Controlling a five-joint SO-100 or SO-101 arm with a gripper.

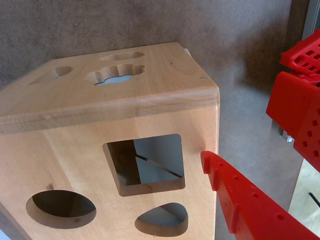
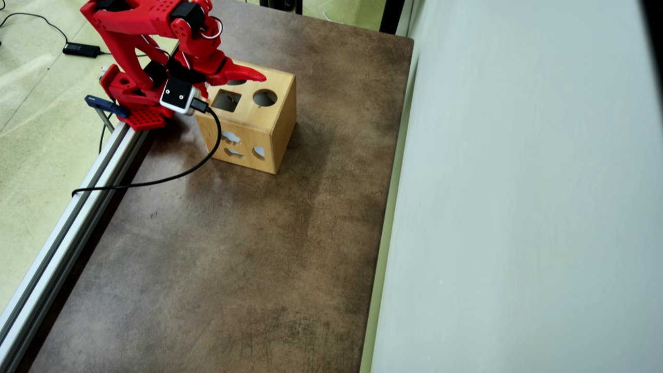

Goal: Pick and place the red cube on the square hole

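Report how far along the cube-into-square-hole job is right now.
Looks done: no red cube shows on the table or at the gripper, so it may already have dropped into the wooden box, though nothing red shows through the square hole. In hand: nothing; the gripper hangs over the box top beside the hole. Left: probably only retracting the arm.

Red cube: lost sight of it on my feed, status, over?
Tool over box, nothing seen in it; fully open. Red cube not in either view. Square hole unobstructed.
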